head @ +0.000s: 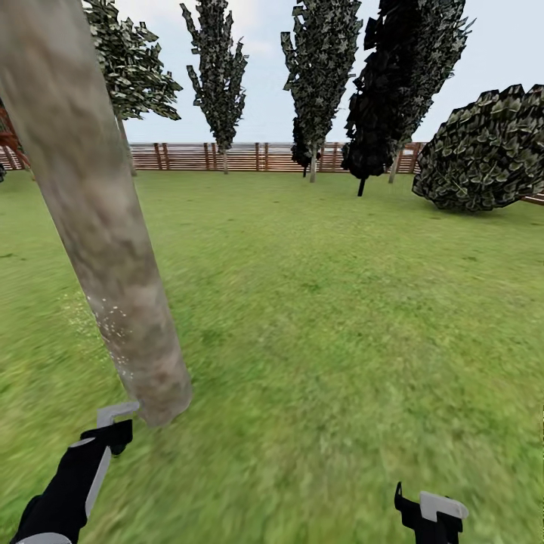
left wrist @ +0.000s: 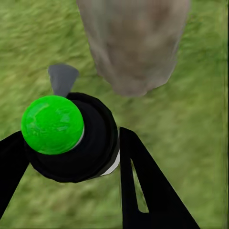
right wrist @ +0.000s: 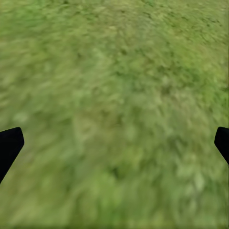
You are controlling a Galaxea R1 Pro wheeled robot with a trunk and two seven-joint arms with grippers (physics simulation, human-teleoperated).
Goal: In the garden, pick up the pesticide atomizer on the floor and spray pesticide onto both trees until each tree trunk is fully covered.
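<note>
1. Nearest to the camera, at the left, the left gripper [left wrist: 71, 157] has its black jaws closed around the pesticide atomizer [left wrist: 71, 138], a round dark body with a glossy green cap and a small grey nozzle [left wrist: 62, 78].
2. At the near right, the right gripper [right wrist: 114, 143] hangs over the lawn [head: 340, 302] with jaws wide and nothing between them.
3. Just beyond the nozzle stands the tree trunk [head: 98, 219], a thick smooth column of mottled grey-brown bark. White specks of pesticide [head: 106, 321] sit on its lower left side.
4. Risk, in my judgement: the nozzle is very near the base, so the arm could bump the trunk, and the spray may cover only the lower part and one side.
5. Far away, a brown slat fence [head: 249, 156], thin dark trees and a blocky shrub [head: 483, 151] close the garden.
</note>
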